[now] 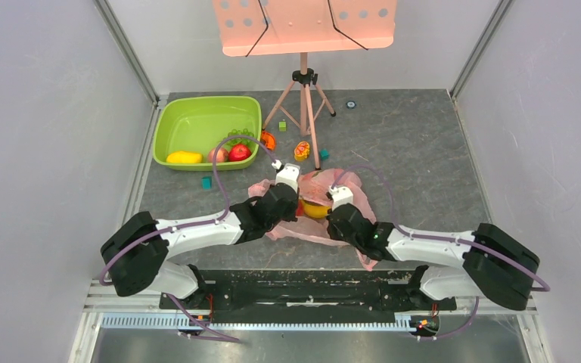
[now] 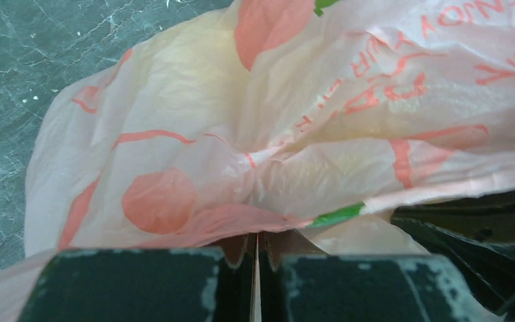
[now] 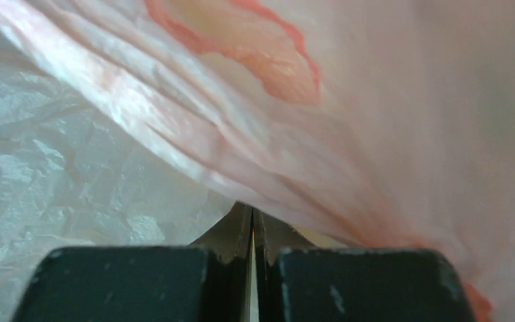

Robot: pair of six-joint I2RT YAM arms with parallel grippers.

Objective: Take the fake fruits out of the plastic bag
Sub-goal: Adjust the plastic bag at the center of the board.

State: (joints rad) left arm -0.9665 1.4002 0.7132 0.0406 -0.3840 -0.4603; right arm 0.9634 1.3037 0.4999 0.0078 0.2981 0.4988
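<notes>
overhead from behind, both wrists close on plastic bag (image 2: 241, 134)

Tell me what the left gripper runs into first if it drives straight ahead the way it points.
The plastic bag. The left gripper has its fingers shut on a fold of it, and the bag's bulging film fills the line ahead. What lies behind the film is unclear.

One plastic bag (image 1: 355, 185), one green basin (image 1: 204, 125), three small cubes (image 1: 206, 182)

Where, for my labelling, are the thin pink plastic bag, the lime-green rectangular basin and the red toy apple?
plastic bag (image 2: 194, 121): left wrist view, crinkled side
basin (image 1: 197, 121): top view, bare floor
apple (image 1: 240, 152): top view, its middle
</notes>
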